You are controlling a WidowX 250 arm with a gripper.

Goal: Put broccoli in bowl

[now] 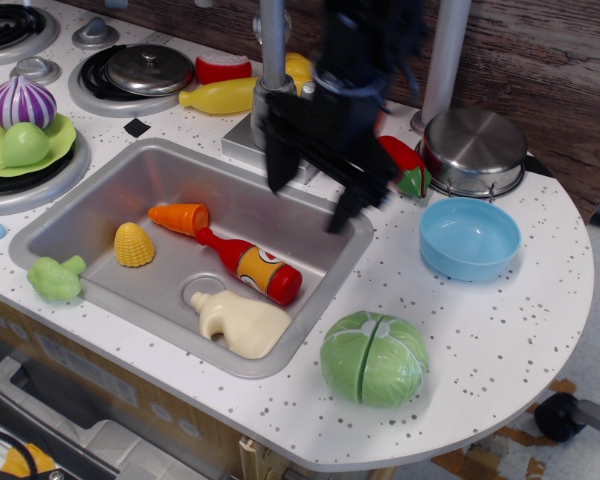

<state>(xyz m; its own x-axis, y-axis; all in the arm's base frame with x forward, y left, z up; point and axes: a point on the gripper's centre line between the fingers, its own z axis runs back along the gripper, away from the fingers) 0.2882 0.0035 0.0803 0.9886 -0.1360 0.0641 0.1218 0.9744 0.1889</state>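
— Where's the broccoli (56, 277)?

— On the counter (500, 330) at the front left, just off the near left corner of the sink (130, 170). Nothing is touching it.

— And the bowl (469, 238)?

— Far over on the right side, in front of the steel pot (474, 150). It's well apart from the broccoli, with the whole sink between them.

— What's the gripper (310, 195) doing?

— It hangs over the back right part of the sink, just in front of the faucet (273, 60). It's blurred, but the two fingers (279, 165) stand wide apart with nothing between them.

— What's in the sink?

— A corn cob (134, 245), a carrot (179, 217), a red bottle (250, 266) lying slantwise, and a cream bottle (238, 321) by the drain.

— Anything else nearby?

— A split green cabbage (373, 357) sits on the counter in front of the sink's right corner, and a red pepper (404, 166) lies beside the pot.
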